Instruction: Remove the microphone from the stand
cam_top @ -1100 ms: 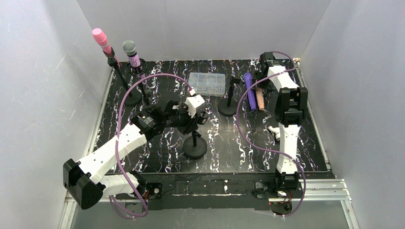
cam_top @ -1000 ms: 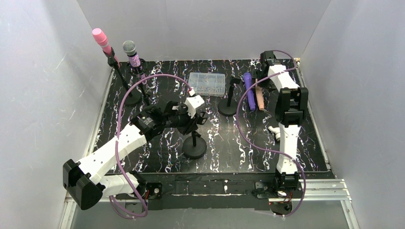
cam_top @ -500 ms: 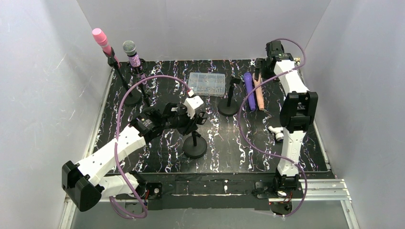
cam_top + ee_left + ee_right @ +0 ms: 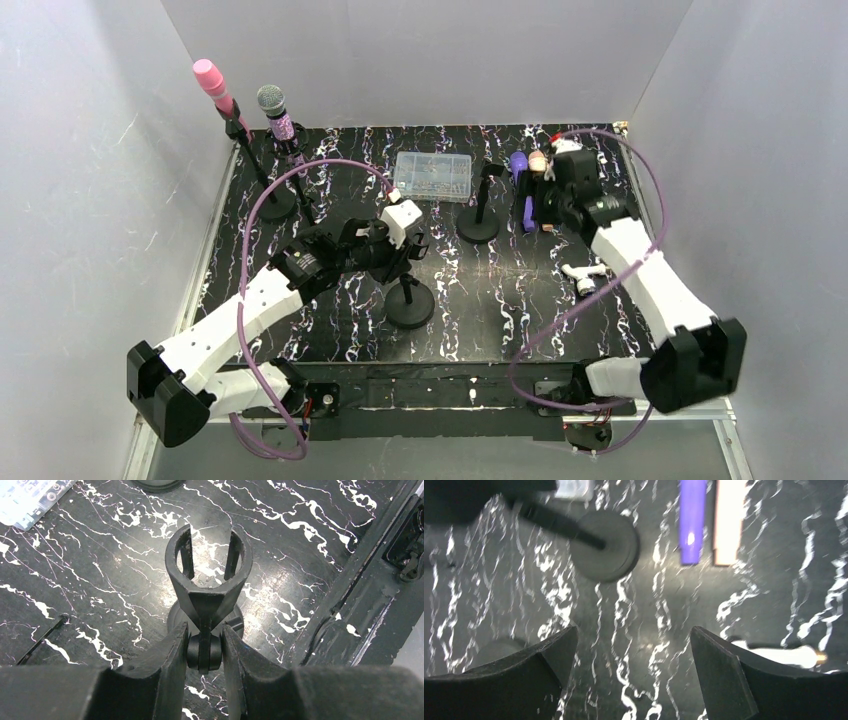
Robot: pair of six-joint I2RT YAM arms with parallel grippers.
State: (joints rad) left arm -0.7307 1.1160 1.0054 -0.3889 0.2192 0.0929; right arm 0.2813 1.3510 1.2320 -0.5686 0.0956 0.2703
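Purple microphone (image 4: 521, 175) (image 4: 692, 520) lies flat on the bench (image 4: 500, 300) toward the far right corner, out of any clip, with a peach microphone (image 4: 728, 520) just beside it on its right.

From my screens, the black marbled bench fills the work area. My left arm (image 4: 240, 320) reaches in from the near left to the middle. My right arm (image 4: 650, 280) bends in from the near right toward the far right.

At the far left two tall stands (image 4: 275, 203) each carry a microphone upright: a pink microphone (image 4: 210, 78) and a silver-headed microphone (image 4: 272, 105).

The near stand (image 4: 409, 308) (image 4: 208, 562) sits mid-bench. In the left wrist view I see the marbled surface straight through its ring clip. My left tool (image 4: 405, 255) (image 4: 204, 640) is clamped on that stand's neck just below the clip, both fingers pressed against it.

A second stand (image 4: 478, 228) (image 4: 605, 546) sits between a clear box (image 4: 433, 176) and the purple microphone.

My right tool (image 4: 550, 205) (image 4: 633, 635) hangs over the bench near the two lying microphones. Its fingers are spread wide with only bench between them.

A small white object (image 4: 583, 275) (image 4: 781, 652) lies on the bench near the right arm.
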